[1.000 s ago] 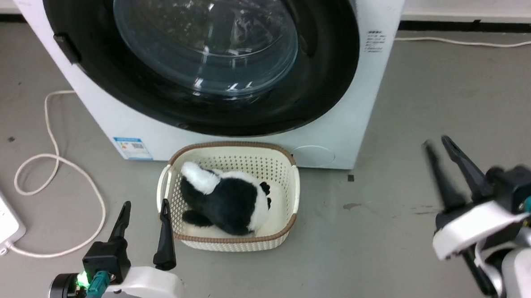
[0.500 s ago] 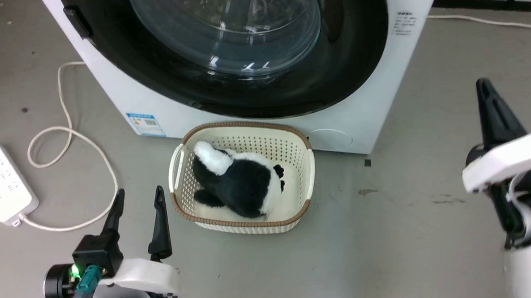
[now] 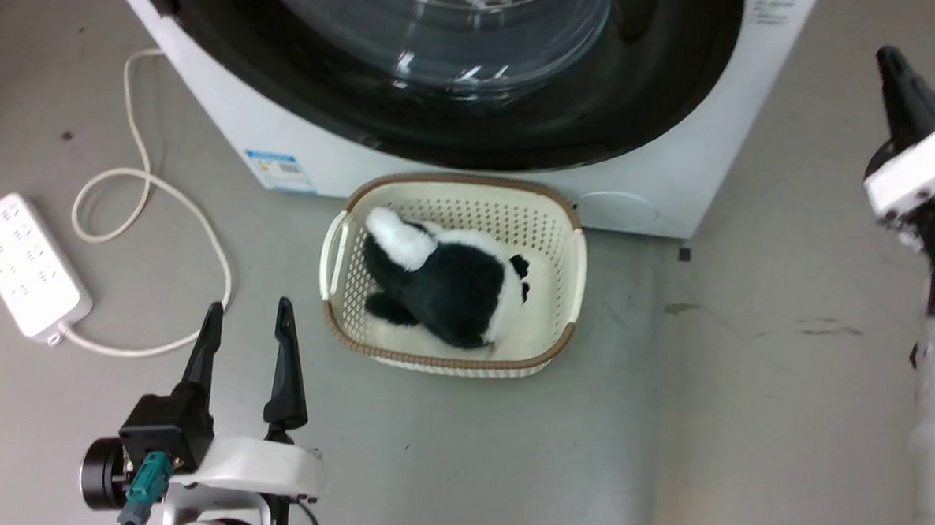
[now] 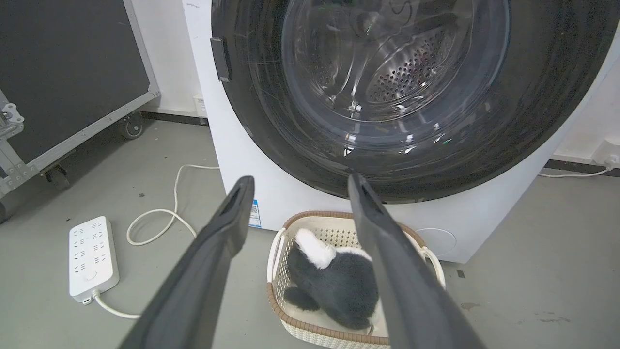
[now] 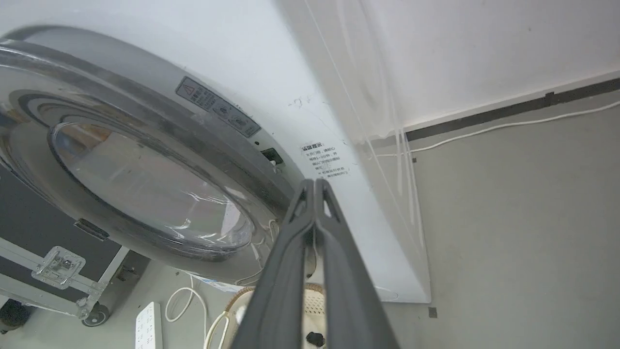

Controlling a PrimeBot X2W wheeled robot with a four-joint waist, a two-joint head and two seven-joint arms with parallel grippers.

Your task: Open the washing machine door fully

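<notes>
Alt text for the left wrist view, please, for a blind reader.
The washing machine door, glossy black rim around clear glass, looks slightly ajar on the white machine. The open left gripper points toward it over a cream basket holding a black-and-white plush toy; a white power strip lies on the grey floor.

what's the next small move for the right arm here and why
Probably ease the shut right tool forward to the right rim of the washing machine door: its tips point there but sit short, and the door already stands slightly ajar.
</notes>
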